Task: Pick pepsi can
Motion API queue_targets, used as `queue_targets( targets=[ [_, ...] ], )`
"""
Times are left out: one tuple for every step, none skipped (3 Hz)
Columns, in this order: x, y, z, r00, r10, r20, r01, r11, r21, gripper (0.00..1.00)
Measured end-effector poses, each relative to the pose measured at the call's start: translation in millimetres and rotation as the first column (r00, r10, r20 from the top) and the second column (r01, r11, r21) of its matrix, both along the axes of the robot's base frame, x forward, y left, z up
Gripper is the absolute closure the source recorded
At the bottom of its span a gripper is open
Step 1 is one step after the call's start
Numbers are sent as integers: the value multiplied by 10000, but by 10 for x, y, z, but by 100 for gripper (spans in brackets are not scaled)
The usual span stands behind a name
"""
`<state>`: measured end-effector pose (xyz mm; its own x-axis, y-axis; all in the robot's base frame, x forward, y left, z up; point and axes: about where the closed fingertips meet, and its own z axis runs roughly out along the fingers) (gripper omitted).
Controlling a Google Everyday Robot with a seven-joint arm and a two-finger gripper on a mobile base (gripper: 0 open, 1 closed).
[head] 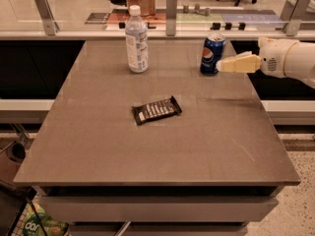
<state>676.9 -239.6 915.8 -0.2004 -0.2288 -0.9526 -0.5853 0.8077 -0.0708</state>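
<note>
While my cream-coloured pincer [222, 65] points in from the right, its tip is just beside the small blue metal pepsi can [212, 54]. The can stands upright at the far right of the grey tabletop [98, 151], its round red-white-blue logo facing forward under a silver top. Whether my pincer is wide or narrow I cannot tell. A clear plastic water bottle [136, 41] stands well to its left, and a dark wrapped snack bar [156, 110] lies nearer the middle.

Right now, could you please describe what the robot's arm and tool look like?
The tool, beside the pepsi can, is pale cream and tapers to a blunt wedge. Behind it the arm is a white, rounded cylinder with a small dark grille.
</note>
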Motion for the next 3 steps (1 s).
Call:
queue_targets(
  targets=[
    [158,30,7,9985,14,546,-45,9984,569,0],
    [383,85,-37,9968,300,743,-350,9971,673,0],
    [558,210,-101,9944,744,751,-787,9953,558,0]
  ],
)
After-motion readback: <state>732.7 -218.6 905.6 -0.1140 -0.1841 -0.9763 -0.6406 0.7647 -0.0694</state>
